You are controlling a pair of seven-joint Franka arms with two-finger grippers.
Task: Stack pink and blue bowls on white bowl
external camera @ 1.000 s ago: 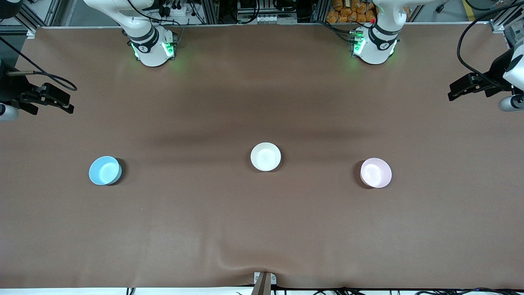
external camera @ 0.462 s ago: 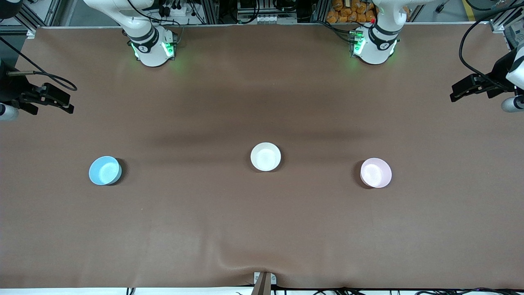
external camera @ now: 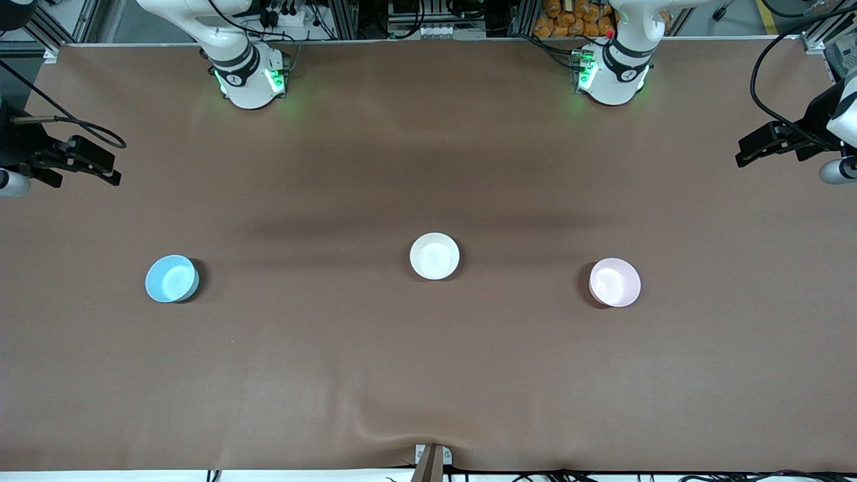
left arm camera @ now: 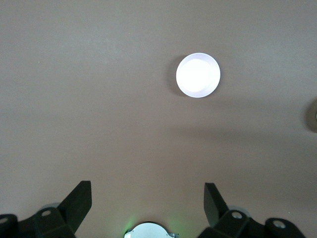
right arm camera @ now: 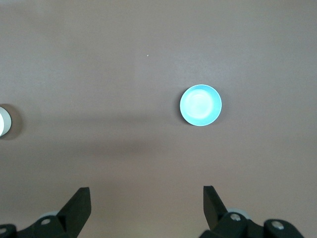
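Observation:
Three bowls stand in a row on the brown table. The white bowl [external camera: 434, 256] is in the middle. The blue bowl [external camera: 172, 278] stands toward the right arm's end, the pink bowl [external camera: 614, 282] toward the left arm's end. My left gripper [external camera: 753, 148] hangs open and empty over its end of the table. Its wrist view shows the pink bowl [left arm camera: 198, 75] well ahead of the left gripper [left arm camera: 147, 196]. My right gripper [external camera: 100, 167] hangs open and empty over its own end. In its wrist view the blue bowl [right arm camera: 200, 105] lies ahead of the right gripper [right arm camera: 147, 196].
The arm bases [external camera: 251, 73] [external camera: 612, 70] glow green along the table's robot side. A ripple in the table cover [external camera: 402, 422] and a bracket [external camera: 432, 458] sit at the camera-side edge. A sliver of the white bowl [right arm camera: 4, 121] shows in the right wrist view.
The left gripper has drifted a little toward its end of the table and toward the camera side. The right arm and the bowls have not moved.

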